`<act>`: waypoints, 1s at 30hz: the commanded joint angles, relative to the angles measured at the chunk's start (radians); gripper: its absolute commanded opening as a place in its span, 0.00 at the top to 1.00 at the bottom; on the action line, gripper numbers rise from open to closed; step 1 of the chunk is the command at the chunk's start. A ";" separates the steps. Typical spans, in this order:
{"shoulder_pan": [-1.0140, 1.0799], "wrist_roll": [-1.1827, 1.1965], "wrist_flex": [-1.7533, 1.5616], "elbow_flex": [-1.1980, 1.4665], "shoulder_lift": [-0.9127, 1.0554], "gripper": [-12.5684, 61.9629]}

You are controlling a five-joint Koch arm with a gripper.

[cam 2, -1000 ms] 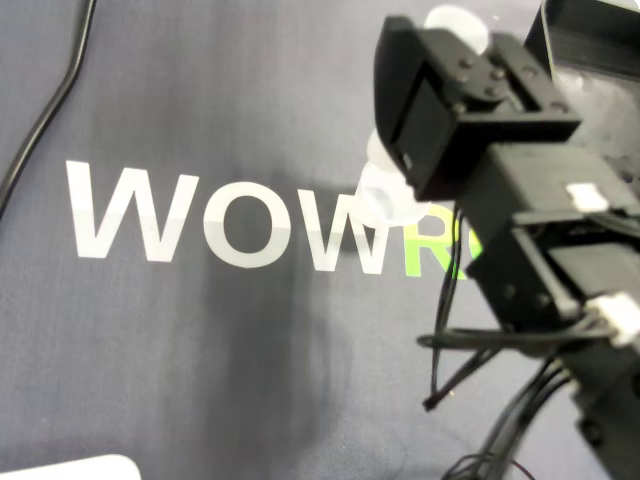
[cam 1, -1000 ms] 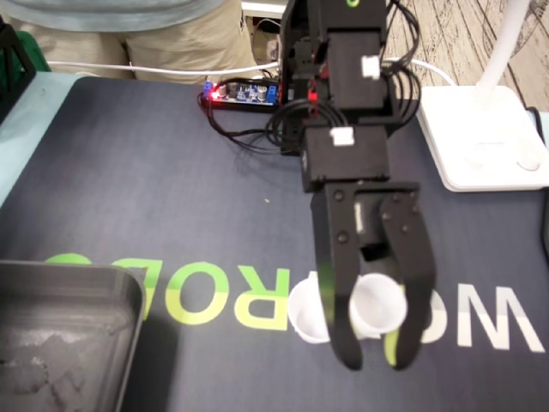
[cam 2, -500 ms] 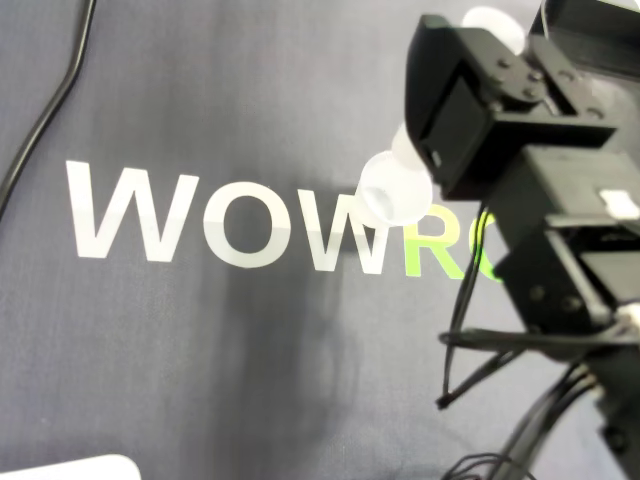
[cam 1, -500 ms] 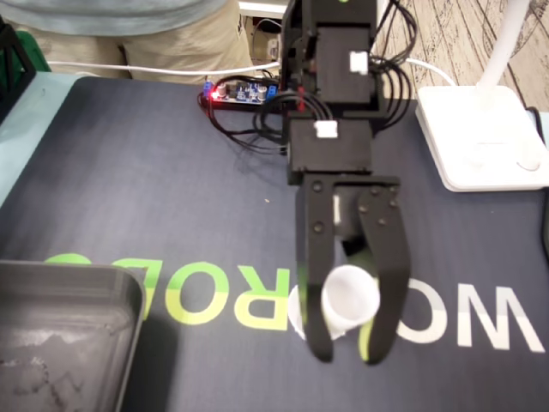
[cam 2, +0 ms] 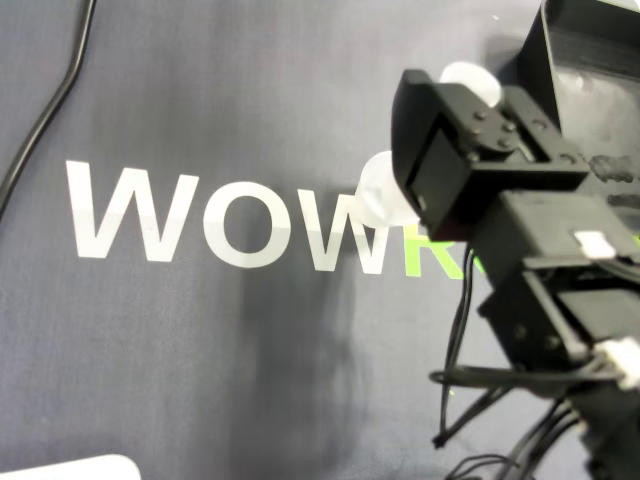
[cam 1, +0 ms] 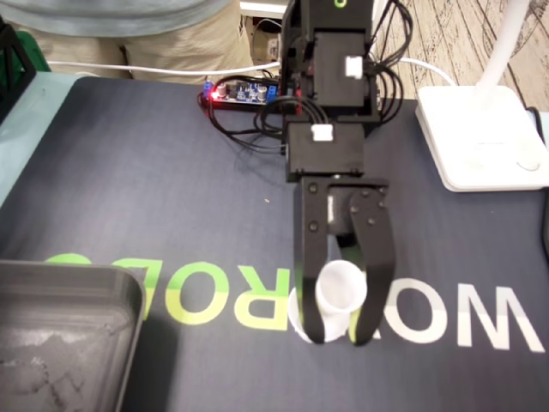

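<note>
In the fixed view my black gripper [cam 1: 337, 337] points down at the dark mat, its two fingers closed on either side of a small white cup [cam 1: 341, 290]. A second white cup [cam 1: 299, 316] stands on the mat by the letter R, partly hidden behind the left finger and touching or overlapped by the held cup. From overhead, the arm's motor block [cam 2: 470, 150] hides the fingertips. One white cup [cam 2: 377, 190] peeks out at its left edge, and another white cup [cam 2: 468, 80] shows past its top.
A grey tray [cam 1: 69, 318] fills the lower left of the fixed view and shows at the overhead's top right [cam 2: 590, 50]. A white lamp base [cam 1: 480, 137] sits at right. A circuit board [cam 1: 240, 93] and cables lie near the arm's base. A person stands behind the table.
The gripper has carried the white cup leftward in the fixed view, up against the second cup, and its jaws have stayed closed around it.
</note>
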State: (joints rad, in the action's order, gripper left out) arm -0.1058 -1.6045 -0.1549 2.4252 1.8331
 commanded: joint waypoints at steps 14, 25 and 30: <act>0.043 -0.009 -0.118 -0.054 -0.130 0.84; 0.052 -0.005 -0.247 -0.094 -0.201 0.84; 0.051 0.003 -0.276 -0.121 -0.229 0.84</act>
State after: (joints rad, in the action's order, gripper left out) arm -0.0552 -1.6045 -0.3497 2.3715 1.6015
